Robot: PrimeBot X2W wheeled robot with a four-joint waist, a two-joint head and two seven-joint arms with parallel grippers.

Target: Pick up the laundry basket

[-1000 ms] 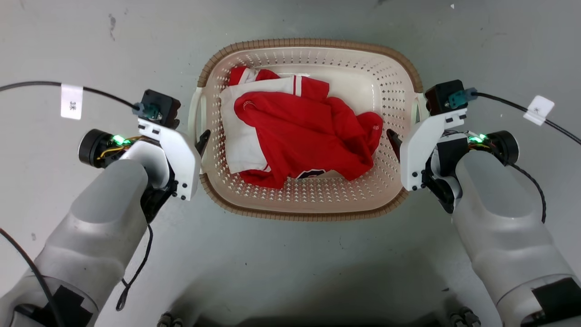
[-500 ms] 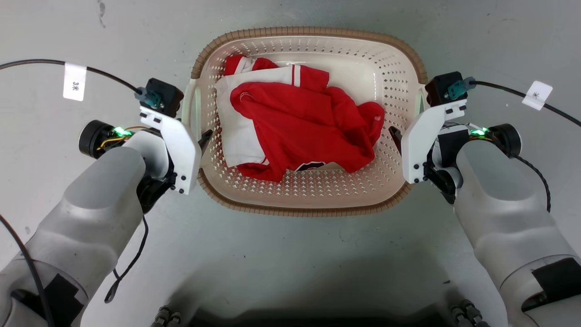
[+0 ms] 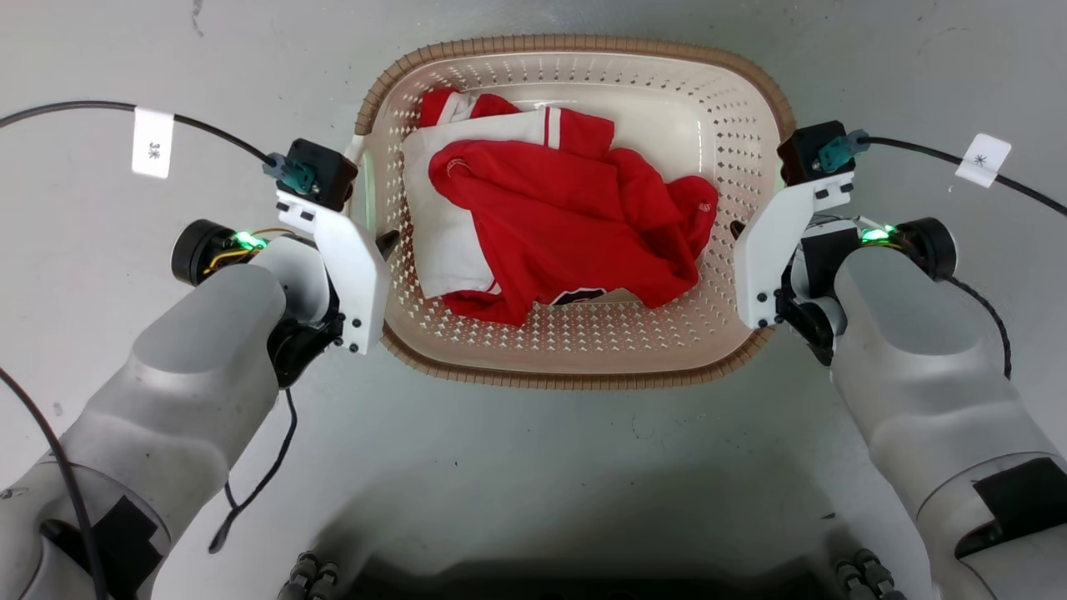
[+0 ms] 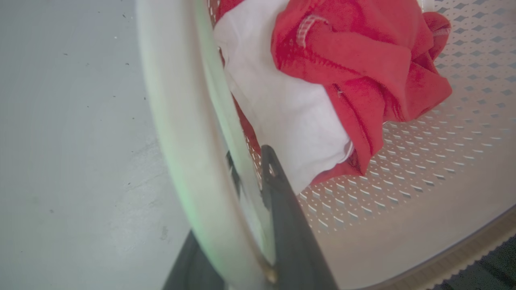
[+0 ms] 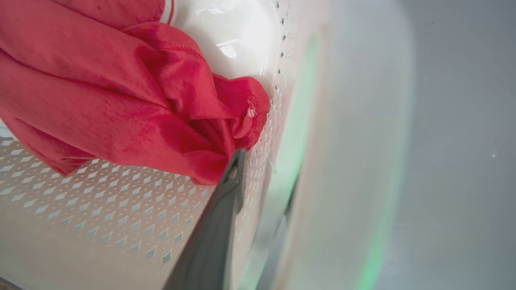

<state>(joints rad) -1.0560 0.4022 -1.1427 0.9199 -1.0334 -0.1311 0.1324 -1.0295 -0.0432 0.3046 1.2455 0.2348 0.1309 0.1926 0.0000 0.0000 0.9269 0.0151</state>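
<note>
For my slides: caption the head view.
Left gripper and right gripper at the side handles of the laundry basket, red-and-white clothes inside.

The laundry basket (image 3: 575, 379) lies centred over the floor (image 3: 533, 483), with clothes (image 3: 567, 225) inside, toward its left. The left gripper (image 3: 379, 246) straddles its left handle (image 4: 173, 121) and the right gripper (image 3: 738, 229) its right handle (image 5: 354, 141), one finger inside each.

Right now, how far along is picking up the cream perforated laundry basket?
Done: the approach. In hand: the left gripper and right gripper each straddle a side of the cream-white perforated plastic laundry basket, one finger inside, one outside; clamping unclear. Left: lifting it off the grey floor; whether begun, I cannot tell.
</note>
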